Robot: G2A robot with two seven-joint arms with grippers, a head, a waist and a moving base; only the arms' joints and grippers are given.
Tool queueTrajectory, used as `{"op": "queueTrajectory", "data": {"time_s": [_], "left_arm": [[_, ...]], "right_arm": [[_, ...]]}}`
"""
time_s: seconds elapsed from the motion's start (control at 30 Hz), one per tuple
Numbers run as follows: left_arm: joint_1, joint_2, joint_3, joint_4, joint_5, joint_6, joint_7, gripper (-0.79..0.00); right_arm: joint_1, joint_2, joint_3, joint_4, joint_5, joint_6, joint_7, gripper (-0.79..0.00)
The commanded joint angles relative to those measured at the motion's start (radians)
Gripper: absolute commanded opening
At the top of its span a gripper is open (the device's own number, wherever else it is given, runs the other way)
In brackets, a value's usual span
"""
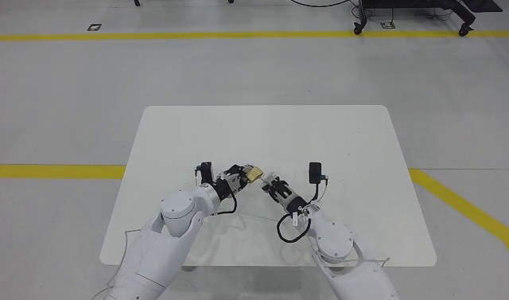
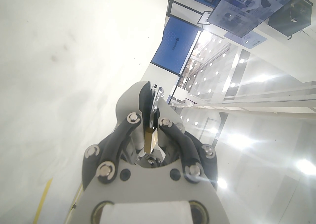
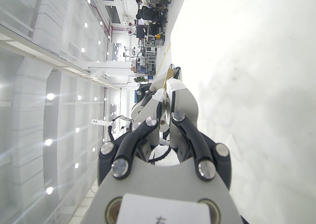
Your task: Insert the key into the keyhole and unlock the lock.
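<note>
The left gripper (image 1: 235,175) is clenched on the lock (image 1: 253,173), a small brass block with a silver metal part. In the left wrist view the brass body (image 2: 150,139) sits deep between the fingers and the silver part is pinched near the tips. The right gripper (image 1: 273,186) is closed too, on a thin flat piece between its fingertips that is probably the key (image 3: 163,96). Both meet tip to tip over the table (image 1: 334,133), nearer its front edge than its far one and about midway between the side edges. The right wrist view shows brass just beyond the right fingertips, but it cannot be told whether the key has entered the keyhole. The lock is likely dense for its size, rigid and smooth, so it could twist in the pads when the key is turned. A firm hold across its flat faces would resist that better than a hold on the rounded silver part. The key looks light, stiff and thin. It is best held flat across its head, with the blade left free, and it will probably bind if it is not in line with the keyhole.
</note>
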State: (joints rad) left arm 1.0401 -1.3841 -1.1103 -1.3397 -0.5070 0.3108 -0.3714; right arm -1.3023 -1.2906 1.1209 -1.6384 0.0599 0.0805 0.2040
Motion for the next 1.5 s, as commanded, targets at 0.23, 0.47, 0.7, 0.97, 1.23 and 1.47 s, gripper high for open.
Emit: {"op": "queueTrajectory", "data": {"time_s": [0.23, 0.47, 0.7, 0.97, 1.23, 1.47], "left_arm": [[0.0, -0.004, 0.011, -0.01, 0.003, 0.015, 0.024, -0.785], [0.0, -0.006, 0.011, -0.013, -0.001, 0.023, 0.029, -0.785], [0.001, -0.007, 0.01, -0.012, -0.006, 0.027, 0.029, -0.785], [0.003, -0.007, 0.008, -0.011, -0.008, 0.024, 0.023, -0.785], [0.006, -0.005, 0.005, -0.016, -0.004, 0.02, -0.011, -0.785], [0.007, -0.002, 0.002, -0.009, -0.005, 0.009, -0.061, -0.785]], "right_arm": [[0.003, -0.008, -0.012, 0.007, -0.014, 0.0, -0.034, -0.785], [0.002, -0.011, -0.013, 0.008, -0.022, 0.003, -0.018, -0.785], [-0.002, -0.011, -0.008, 0.005, -0.025, 0.004, 0.012, -0.785], [-0.001, -0.01, -0.002, 0.004, -0.025, 0.01, 0.057, -0.785], [0.003, -0.011, 0.012, 0.005, -0.011, 0.021, 0.066, -0.785], [0.0, -0.009, 0.033, 0.001, 0.014, 0.017, 0.107, -0.785]]}}
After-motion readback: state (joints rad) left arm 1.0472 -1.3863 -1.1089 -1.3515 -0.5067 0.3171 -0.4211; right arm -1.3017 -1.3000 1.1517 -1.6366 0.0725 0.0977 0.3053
